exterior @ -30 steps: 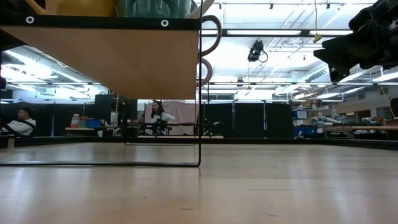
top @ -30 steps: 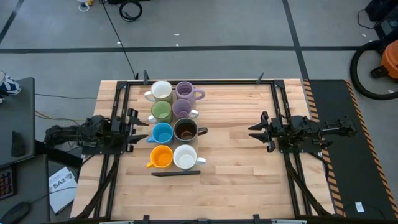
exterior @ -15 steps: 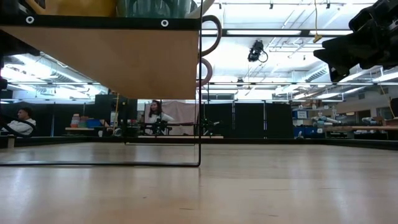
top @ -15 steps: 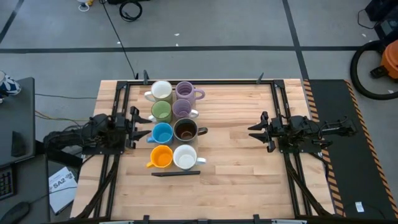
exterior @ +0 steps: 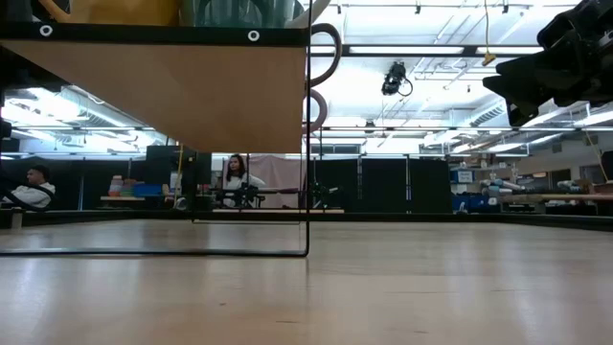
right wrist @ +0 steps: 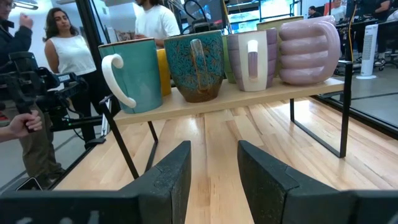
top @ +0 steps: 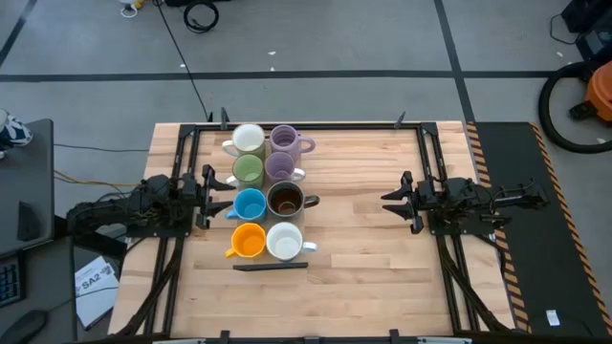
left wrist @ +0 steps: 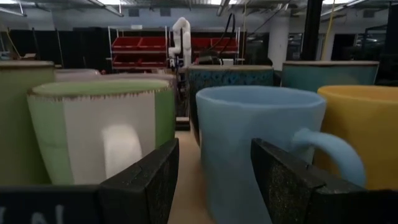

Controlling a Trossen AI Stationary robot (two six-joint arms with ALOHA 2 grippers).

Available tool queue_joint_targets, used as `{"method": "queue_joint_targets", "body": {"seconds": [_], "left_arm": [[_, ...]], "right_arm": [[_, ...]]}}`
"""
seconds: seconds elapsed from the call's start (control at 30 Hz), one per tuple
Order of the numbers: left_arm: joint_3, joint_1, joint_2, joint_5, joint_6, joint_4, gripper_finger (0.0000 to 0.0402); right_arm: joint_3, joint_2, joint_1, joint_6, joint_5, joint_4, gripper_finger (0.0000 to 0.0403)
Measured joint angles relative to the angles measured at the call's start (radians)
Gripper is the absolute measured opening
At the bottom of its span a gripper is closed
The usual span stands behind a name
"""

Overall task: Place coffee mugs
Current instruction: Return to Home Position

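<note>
Fingers (left wrist: pixel 147 182) of the left gripper (top: pixel 211 196) stand spread with nothing between them, just beside the blue mug (top: pixel 250 204), at its 9 o'clock. I count eight mugs in two columns on the raised wooden shelf (exterior: pixel 172 96). At the 6 o'clock end are an orange mug (top: pixel 248 240) and a white mug (top: pixel 285 242). Next come the blue one and a dark mug (top: pixel 285 200), then a green mug (top: pixel 248 170) and a lavender mug (top: pixel 280 167). At the 12 o'clock end are the rear white mug (top: pixel 249 139) and the rear lavender mug (top: pixel 284 139). The right gripper (top: pixel 394 201) waits at the cluster's 3 o'clock, well apart, its fingers spread and empty. Beyond the table a person (right wrist: pixel 62 56) stands.
</note>
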Motion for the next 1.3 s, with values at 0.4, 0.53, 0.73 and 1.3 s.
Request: {"method": "queue_joint_targets", "body": {"seconds": [0.4, 0.53, 0.73, 1.3], "left_arm": [[0.000, 0.000, 0.000, -0.010, 0.001, -0.095, 0.0206], [0.000, 0.000, 0.001, -0.012, 0.000, -0.120, 0.0206], [0.004, 0.000, 0.001, -0.016, -0.026, -0.161, 0.0206], [0.003, 0.000, 0.001, -0.016, -0.025, -0.164, 0.0206]], "right_arm": [[0.000, 0.000, 0.000, 0.000, 0.000, 0.000, 0.0136], [0.000, 0.000, 0.000, 0.000, 0.000, 0.000, 0.0136], [0.000, 0.000, 0.000, 0.000, 0.000, 0.000, 0.0136], [0.000, 0.000, 0.000, 0.000, 0.000, 0.000, 0.0136]]}}
